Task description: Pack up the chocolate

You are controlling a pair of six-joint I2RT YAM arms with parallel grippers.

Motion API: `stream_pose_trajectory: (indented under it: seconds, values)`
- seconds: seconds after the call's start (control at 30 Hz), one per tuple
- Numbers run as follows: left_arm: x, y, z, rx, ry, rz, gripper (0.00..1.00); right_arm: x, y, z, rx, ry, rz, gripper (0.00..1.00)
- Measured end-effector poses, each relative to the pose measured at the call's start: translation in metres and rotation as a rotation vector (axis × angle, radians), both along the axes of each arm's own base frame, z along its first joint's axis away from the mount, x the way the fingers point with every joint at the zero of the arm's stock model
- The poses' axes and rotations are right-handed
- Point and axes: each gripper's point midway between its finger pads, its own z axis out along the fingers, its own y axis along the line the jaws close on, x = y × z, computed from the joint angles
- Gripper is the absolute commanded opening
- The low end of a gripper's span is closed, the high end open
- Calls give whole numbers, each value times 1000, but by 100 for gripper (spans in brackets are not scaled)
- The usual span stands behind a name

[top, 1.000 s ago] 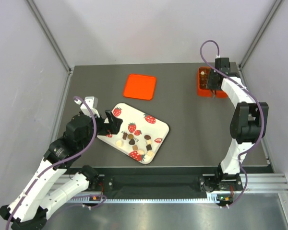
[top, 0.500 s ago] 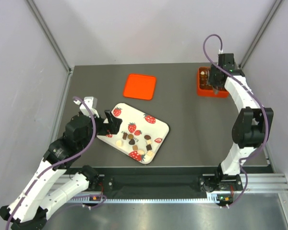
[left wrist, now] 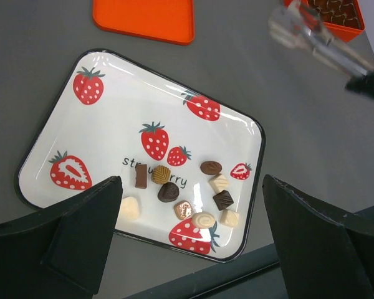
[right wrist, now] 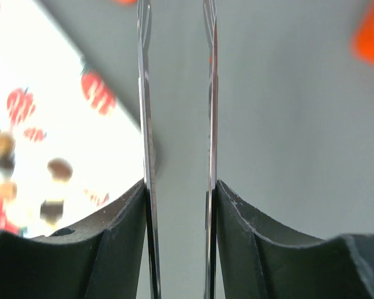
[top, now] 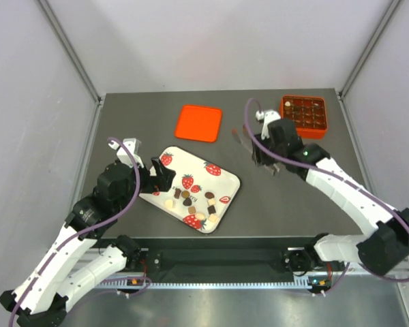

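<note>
My right gripper (right wrist: 179,190) has swung away from the orange box (top: 303,133) at the upper right and now hangs over mid-table; the left gripper (left wrist: 192,187) hasn't budged, gaping wide above the tray (left wrist: 112,124). I count ten loose chocolate pieces (left wrist: 168,192) clustered low on that one strawberry tray, the box's grid mostly empty, and one orange lid (top: 199,122) upper centre. The right gripper clamps one pair of tweezers (right wrist: 147,124), blades apart and bare. Dark grey table (top: 293,197), pale walls (top: 211,41).

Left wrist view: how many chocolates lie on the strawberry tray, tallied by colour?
Dark brown chocolates: 4
Light brown chocolates: 2
Cream-white chocolates: 4
Total: 10
</note>
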Motion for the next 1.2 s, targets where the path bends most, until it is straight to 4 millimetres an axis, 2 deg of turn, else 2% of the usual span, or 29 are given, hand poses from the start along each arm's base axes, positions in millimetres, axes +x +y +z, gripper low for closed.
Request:
stream_pose_trajectory:
  seconds: [0.2,0.33,0.4,0.7,1.03,1.2]
  values:
    - [1,0,1,-2,-4,3,99,-83,33,-28,-3,22,219,45]
    - [1,-1,2,-6,-8,3,99,-125,53,-45,-18,40,352,45]
    - [2,-1,3,-7,-10,2,99,-136,58,-52,-22,56,384,45]
    - [3,-2,3,-11,-8,1,99,-161,84,-70,-44,97,462,44]
    - [1,0,6,-19,-21,5,99,-165,85,-100,-114,165,460,43]
    - [1,0,6,-18,-21,5,99,-166,91,-108,-110,184,464,42]
